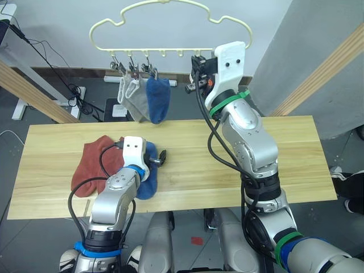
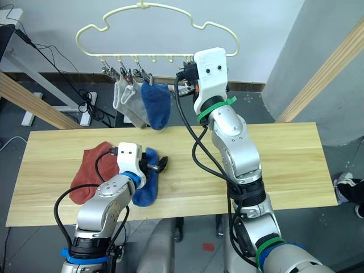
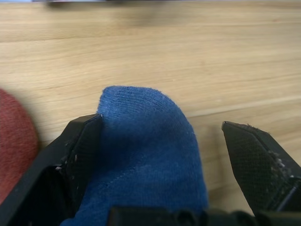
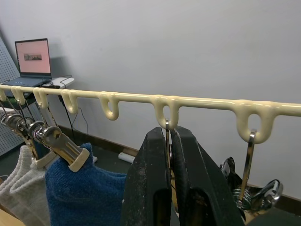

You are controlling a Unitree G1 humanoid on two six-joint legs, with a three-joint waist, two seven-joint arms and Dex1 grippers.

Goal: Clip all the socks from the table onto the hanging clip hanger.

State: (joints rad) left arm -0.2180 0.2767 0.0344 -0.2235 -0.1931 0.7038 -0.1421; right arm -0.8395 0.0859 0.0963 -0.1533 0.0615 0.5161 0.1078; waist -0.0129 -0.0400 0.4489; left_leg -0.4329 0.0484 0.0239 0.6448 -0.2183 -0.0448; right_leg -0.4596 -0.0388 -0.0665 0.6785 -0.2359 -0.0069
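Lower left of frame: left end effector, fingers spread wide, straddles the blue sock on the table, grasp pending; upper centre: right end effector pinched shut on a clip of the clip hanger, so next close, lift, deliver.

Two grey socks, two blue, red.

Robotics lab or test room: bare grey wall, open laptop on side desk, loose cables and power strip on dark floor.
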